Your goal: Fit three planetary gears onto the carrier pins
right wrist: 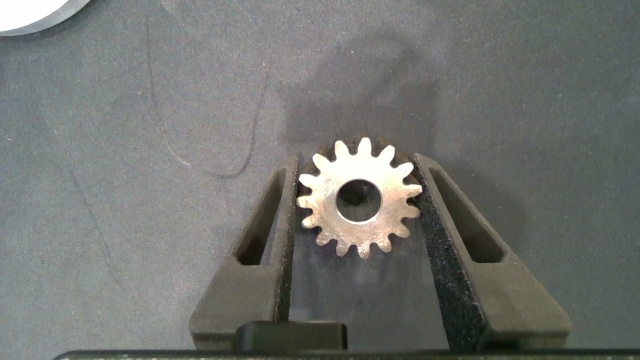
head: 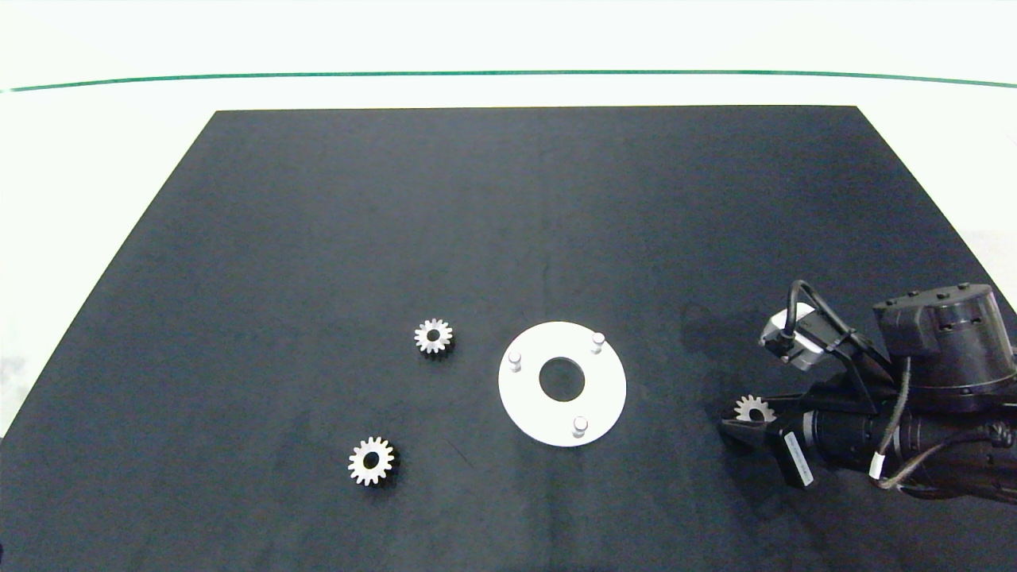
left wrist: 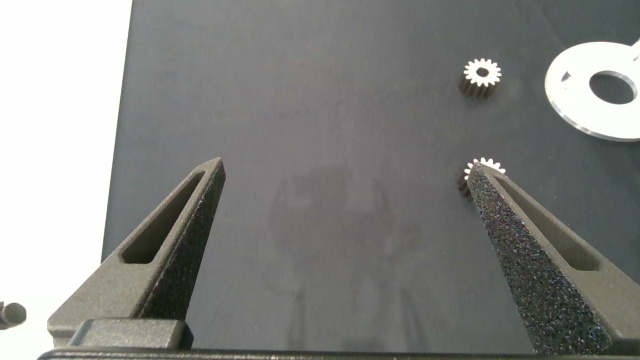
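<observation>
The white disc (head: 605, 391) lies flat on the black mat with its three carrier pins (head: 515, 360) standing bare in a triangle. Two silvery planetary gears lie loose left of it, one (head: 433, 336) close by and one (head: 371, 461) nearer the front. A third gear (right wrist: 358, 197) sits right of the disc, gripped between the fingers of my right gripper (head: 747, 418), which press on its teeth from both sides. My left gripper (left wrist: 343, 168) is open over the mat's left part, outside the head view; it sees both loose gears (left wrist: 481, 75) and the disc (left wrist: 580, 95).
The black mat (head: 508, 222) covers most of the white table, with bare table around it and a green line near the far edge. The right arm's dark body (head: 914, 397) fills the front right corner of the mat.
</observation>
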Controlling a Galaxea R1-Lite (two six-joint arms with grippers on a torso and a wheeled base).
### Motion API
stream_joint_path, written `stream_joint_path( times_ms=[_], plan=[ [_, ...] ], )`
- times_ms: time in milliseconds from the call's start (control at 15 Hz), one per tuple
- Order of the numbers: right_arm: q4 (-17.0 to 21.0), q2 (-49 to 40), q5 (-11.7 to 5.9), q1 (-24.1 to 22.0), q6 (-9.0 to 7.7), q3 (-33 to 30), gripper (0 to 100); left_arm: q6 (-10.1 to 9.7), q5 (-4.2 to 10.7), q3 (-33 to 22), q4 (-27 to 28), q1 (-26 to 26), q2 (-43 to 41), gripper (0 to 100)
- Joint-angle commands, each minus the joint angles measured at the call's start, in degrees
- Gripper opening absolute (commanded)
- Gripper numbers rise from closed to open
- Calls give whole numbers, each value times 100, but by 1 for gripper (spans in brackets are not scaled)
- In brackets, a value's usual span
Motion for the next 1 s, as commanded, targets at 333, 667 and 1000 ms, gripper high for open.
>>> stream_joint_path(
  times_ms=[333,667,1000],
  plan=[
    [-6,2,0,0,-18,20,19,5,1,9,5,-1,11,100],
    [-6,-7,0,-9,-80,29,9,5,1,9,5,-1,11,100],
    [55,-253,0,-18,-141,-24,7,5,-7,9,5,-10,11,100]
  ],
)
